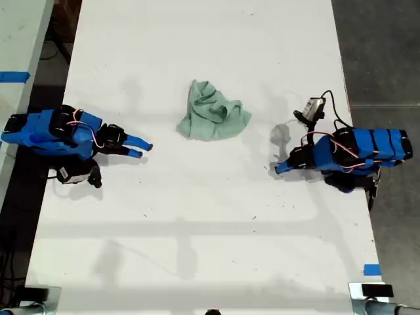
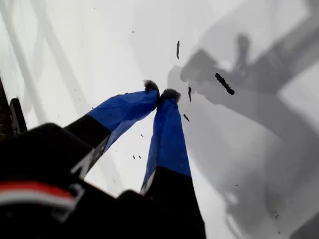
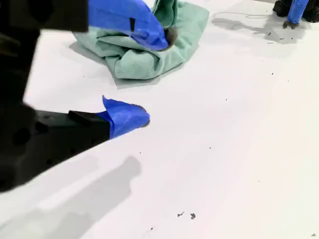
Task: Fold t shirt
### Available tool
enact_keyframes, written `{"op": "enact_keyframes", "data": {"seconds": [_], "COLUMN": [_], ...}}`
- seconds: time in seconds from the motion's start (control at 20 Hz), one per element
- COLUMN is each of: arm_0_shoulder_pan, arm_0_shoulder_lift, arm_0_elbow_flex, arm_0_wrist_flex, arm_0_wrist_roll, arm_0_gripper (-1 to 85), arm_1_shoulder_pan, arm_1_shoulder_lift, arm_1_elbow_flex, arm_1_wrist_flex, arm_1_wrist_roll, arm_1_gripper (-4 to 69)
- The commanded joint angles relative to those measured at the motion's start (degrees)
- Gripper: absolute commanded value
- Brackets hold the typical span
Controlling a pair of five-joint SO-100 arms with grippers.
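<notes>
The t shirt [image 1: 213, 111] lies in a crumpled pale mint-green heap on the white table [image 1: 210, 230], a little beyond its middle. My second gripper [image 1: 141, 147] comes in from the exterior view's left and stands open, short of the cloth and holding nothing. In the second wrist view the t shirt [image 3: 144, 62] sits just past that gripper [image 3: 154, 77], partly behind one fingertip [image 3: 159, 35]. My first gripper [image 1: 281, 168] is at the exterior view's right, shut on nothing, apart from the shirt. Its tips [image 2: 160, 93] meet above bare table. It also shows far off [image 3: 294, 12] in the second wrist view.
Blue tape marks sit at the exterior view's left edge [image 1: 14, 77] and near the lower right corner [image 1: 371, 270]. A small module on cables [image 1: 315, 106] rises by the first arm. Dark floor borders the table on both sides. Small dark specks [image 2: 224, 83] dot the surface.
</notes>
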Motion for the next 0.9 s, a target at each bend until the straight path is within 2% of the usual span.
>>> {"op": "enact_keyframes", "data": {"seconds": [0.0, 0.85], "arm_0_shoulder_pan": [-0.8, -0.7], "arm_0_shoulder_lift": [0.4, 0.4], "arm_0_elbow_flex": [0.3, 0.3], "arm_0_wrist_flex": [0.0, 0.0], "arm_0_wrist_roll": [0.4, 0.4], "arm_0_gripper": [20.5, 20.5], "arm_1_shoulder_pan": [0.6, 0.6], "arm_1_shoulder_lift": [0.6, 0.6], "arm_1_elbow_flex": [3.3, 3.3], "arm_1_wrist_flex": [0.3, 0.3], "arm_1_wrist_roll": [-1.1, -1.1], "arm_1_gripper": [2.9, 4.1]}}
